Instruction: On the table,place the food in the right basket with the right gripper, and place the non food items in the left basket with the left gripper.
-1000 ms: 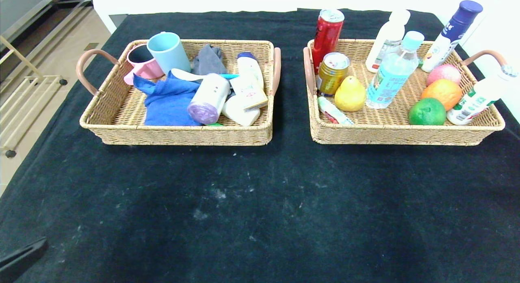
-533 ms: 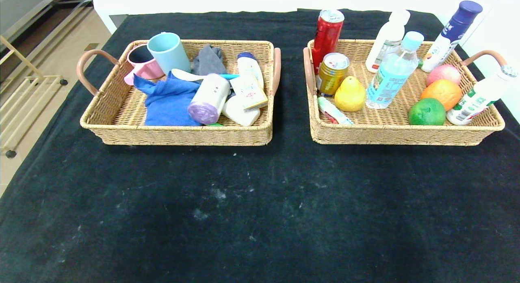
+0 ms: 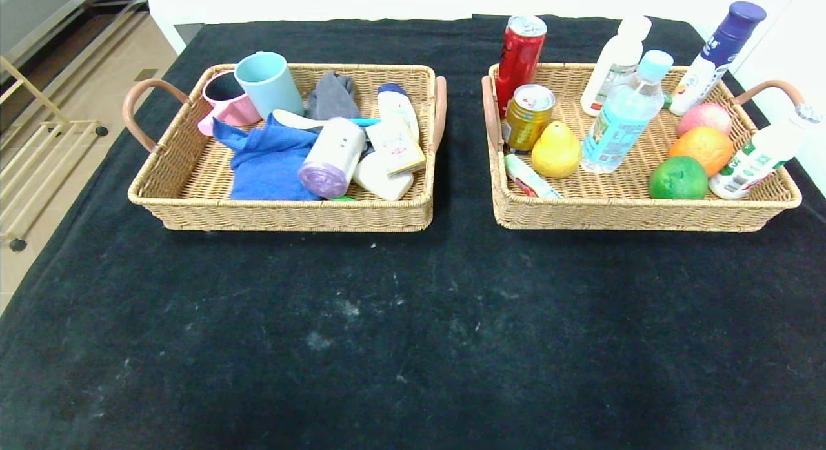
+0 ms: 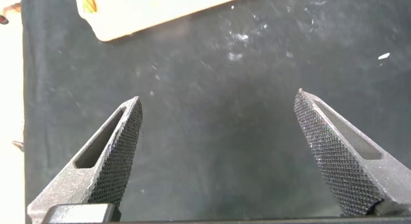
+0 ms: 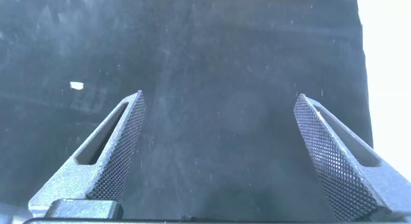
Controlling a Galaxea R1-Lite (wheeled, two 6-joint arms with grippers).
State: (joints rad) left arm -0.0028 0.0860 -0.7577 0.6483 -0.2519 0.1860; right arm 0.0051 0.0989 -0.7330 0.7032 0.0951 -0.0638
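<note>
Wicker on black cloth: food (image 3: 556, 150) sitting in the right basket (image 3: 645, 211), non food items (image 3: 332, 156) lying in the left basket (image 3: 284, 214). Left gripper (image 4: 218, 144) and right gripper (image 5: 219, 142) hovering over bare table (image 3: 413, 334), jaws released, grasping nothing.

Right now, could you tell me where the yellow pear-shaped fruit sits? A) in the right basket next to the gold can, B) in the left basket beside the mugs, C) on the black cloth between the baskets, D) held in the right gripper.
A: the yellow pear-shaped fruit lies inside the right basket, just beside the gold can.
</note>
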